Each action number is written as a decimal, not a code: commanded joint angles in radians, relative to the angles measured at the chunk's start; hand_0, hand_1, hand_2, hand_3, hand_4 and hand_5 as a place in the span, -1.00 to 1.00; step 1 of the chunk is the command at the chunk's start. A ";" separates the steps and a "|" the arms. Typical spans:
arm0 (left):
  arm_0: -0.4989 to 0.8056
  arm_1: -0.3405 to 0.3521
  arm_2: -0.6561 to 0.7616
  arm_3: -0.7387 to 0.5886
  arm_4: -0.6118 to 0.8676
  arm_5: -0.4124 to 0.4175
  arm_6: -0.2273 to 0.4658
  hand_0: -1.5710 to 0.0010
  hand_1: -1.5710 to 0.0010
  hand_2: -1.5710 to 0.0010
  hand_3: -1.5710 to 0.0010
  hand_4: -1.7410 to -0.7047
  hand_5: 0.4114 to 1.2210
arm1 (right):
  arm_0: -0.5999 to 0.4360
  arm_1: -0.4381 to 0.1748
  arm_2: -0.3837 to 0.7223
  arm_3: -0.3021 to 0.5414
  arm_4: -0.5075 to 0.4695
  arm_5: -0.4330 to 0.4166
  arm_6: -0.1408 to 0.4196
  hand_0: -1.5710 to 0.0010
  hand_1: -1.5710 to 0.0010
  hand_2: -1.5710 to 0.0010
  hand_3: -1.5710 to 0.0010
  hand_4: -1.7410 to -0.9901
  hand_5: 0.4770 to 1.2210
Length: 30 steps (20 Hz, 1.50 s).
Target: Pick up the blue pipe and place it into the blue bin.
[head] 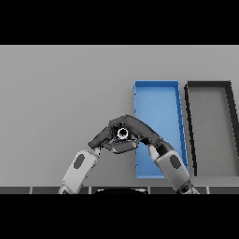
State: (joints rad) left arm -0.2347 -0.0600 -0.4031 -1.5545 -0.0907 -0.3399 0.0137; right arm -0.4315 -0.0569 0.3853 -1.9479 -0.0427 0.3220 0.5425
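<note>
right hand (140,131) curling round a small ring-ended object (122,133), likely the pipe, colour unclear | holding it just off the blue bin (158,91) left wall, seemingly passing it between the hands | left hand (101,137) adjoining, fingers unclear | dark bin (207,85) toward table (56,93) right edge

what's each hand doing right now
Left hand: fingers meet the right hand's; open or shut cannot be told.
Right hand: curled around a small ring-ended object, apparently the pipe.
</note>
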 commanded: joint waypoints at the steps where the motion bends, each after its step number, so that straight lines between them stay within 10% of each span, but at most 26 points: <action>1: 0.019 0.000 0.000 -0.009 0.020 -0.011 -0.022 -1.00 -1.00 -1.00 -0.94 -0.88 1.00 | -0.005 0.018 0.009 0.008 -0.002 -0.009 0.005 -0.55 -0.55 -0.57 -0.30 -0.57 -0.53; 6: 0.019 -0.010 0.004 -0.002 0.040 -0.034 -0.042 -1.00 -1.00 -1.00 -0.83 -0.95 1.00 | 0.003 0.001 0.039 0.024 0.008 -0.045 -0.063 -0.85 -0.85 -0.86 -0.73 -0.84 0.50; 14: 0.022 0.006 0.004 -0.026 -0.031 0.008 -0.062 -1.00 -1.00 -1.00 -0.85 -0.97 1.00 | 0.008 -0.005 0.065 0.011 0.025 -0.110 -0.120 -0.98 -0.98 -0.98 -0.95 -0.97 0.92; 19: 0.022 0.041 0.008 -0.032 -0.076 -0.085 -0.068 0.24 0.30 0.33 0.39 0.03 1.00 | -0.003 0.001 0.081 0.002 0.036 -0.140 -0.070 -0.99 -0.99 -0.99 -0.99 -0.99 0.97; 25: 0.011 0.026 0.045 -0.020 -0.077 -0.084 0.026 0.80 0.82 0.82 0.84 0.47 -0.28 | -0.014 0.000 0.096 0.002 0.061 -0.163 -0.083 -1.00 -1.00 -1.00 -1.00 -1.00 0.99; 30: 0.038 0.012 0.032 -0.016 -0.097 -0.064 0.054 0.93 0.94 0.94 0.95 0.53 -0.75 | -0.004 0.004 0.083 -0.001 0.019 -0.172 -0.103 -1.00 -1.00 -1.00 -1.00 -1.00 1.00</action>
State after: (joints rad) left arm -0.1970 -0.0479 -0.3707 -1.5702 -0.1881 -0.4034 0.0708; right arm -0.4352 -0.0529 0.4683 -1.9492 -0.0258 0.1503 0.4374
